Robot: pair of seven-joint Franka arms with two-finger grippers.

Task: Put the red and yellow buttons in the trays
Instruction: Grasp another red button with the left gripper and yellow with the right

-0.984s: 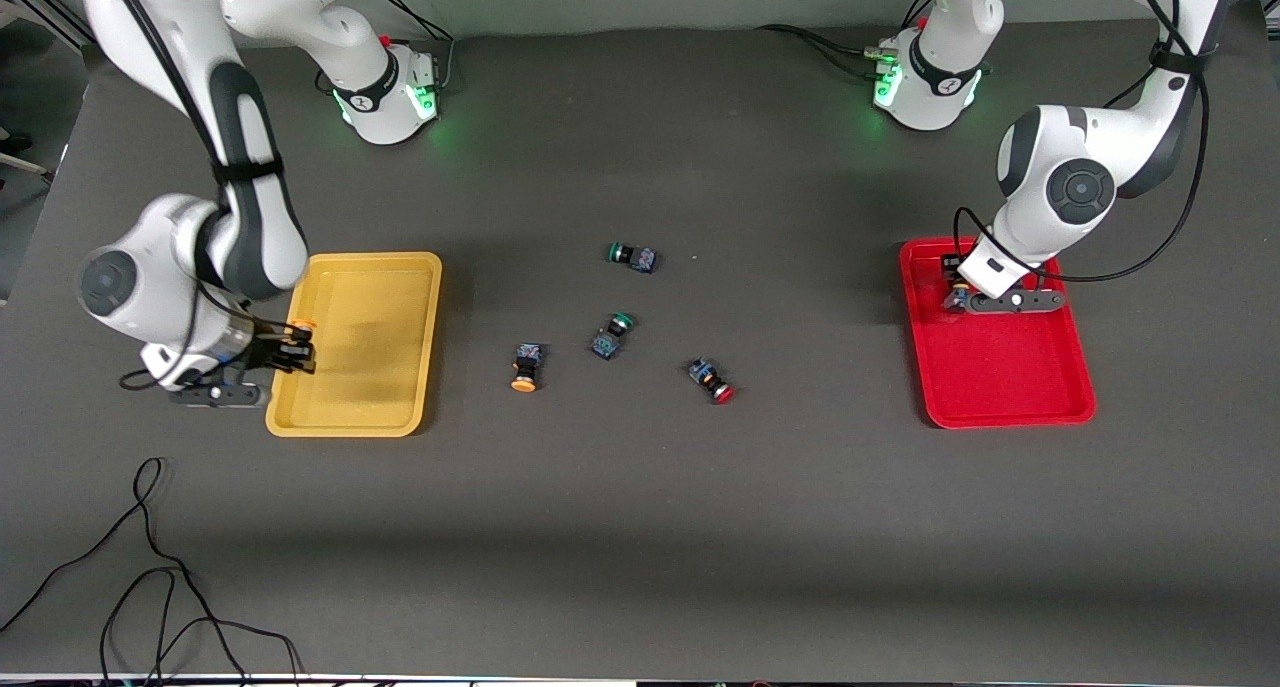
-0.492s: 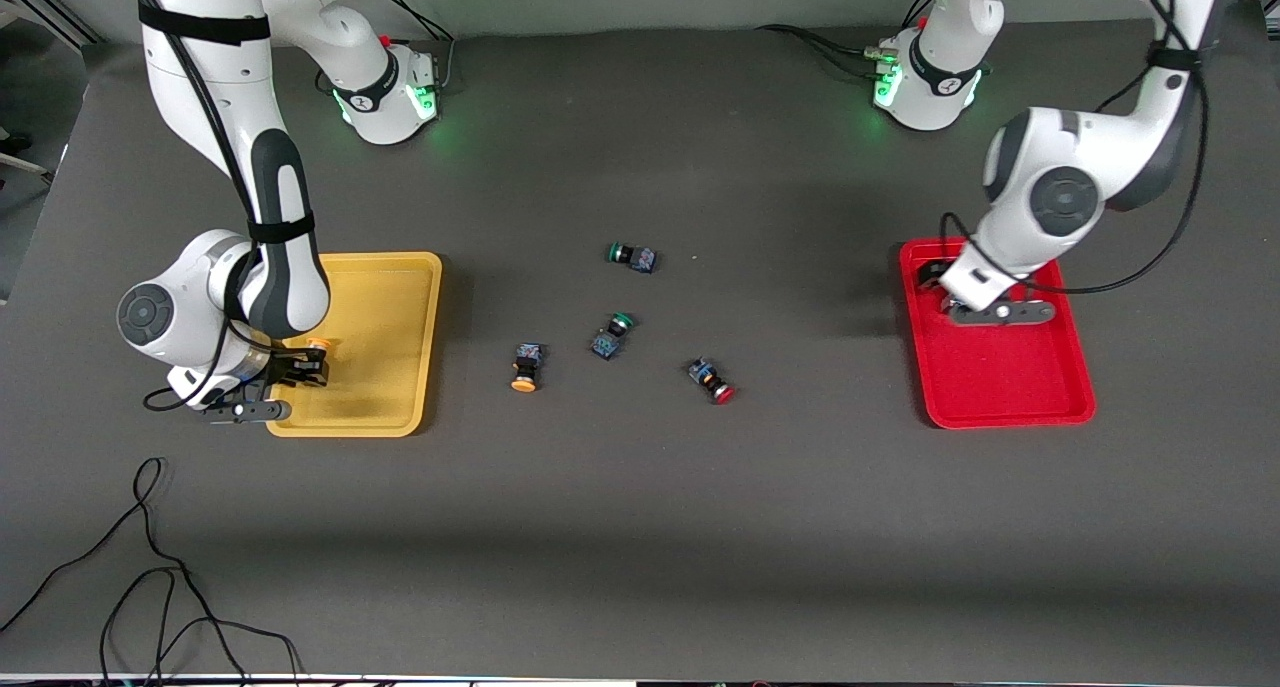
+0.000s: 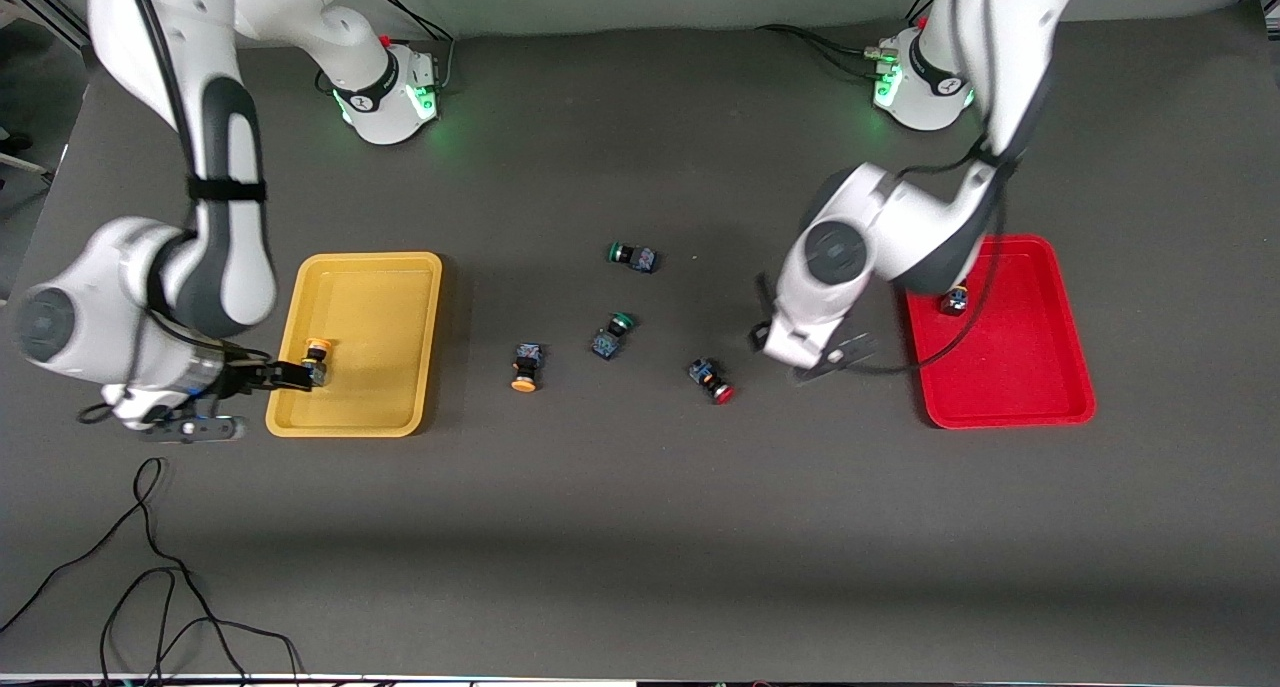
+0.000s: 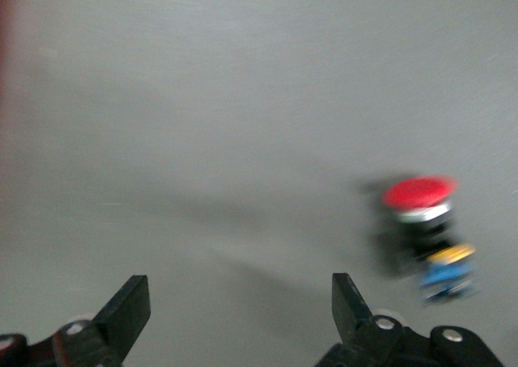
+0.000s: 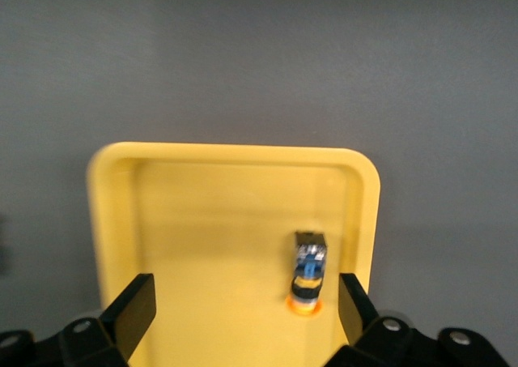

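Note:
A yellow button (image 3: 317, 352) lies in the yellow tray (image 3: 370, 297), near its edge toward the right arm's end. My right gripper (image 3: 283, 375) is open and empty over that edge. The right wrist view shows the button (image 5: 307, 279) in the tray (image 5: 202, 221), just inside one finger of the open right gripper (image 5: 243, 306). A red button (image 3: 955, 300) lies in the red tray (image 3: 1010, 367). My left gripper (image 3: 790, 352) is open and empty over bare table (image 4: 241, 302), beside a loose red button (image 3: 712, 380) (image 4: 421, 221). A loose yellow button (image 3: 524, 367) lies mid-table.
Two green-capped buttons (image 3: 630, 256) (image 3: 612, 332) lie mid-table, farther from the front camera than the loose yellow and red ones. A black cable (image 3: 150, 567) trails on the table toward the right arm's end, near the front edge.
My left gripper has let go of a red button in the red tray and swung over the table toward the loose red button. My right gripper has opened, leaving the yellow button in the yellow tray.

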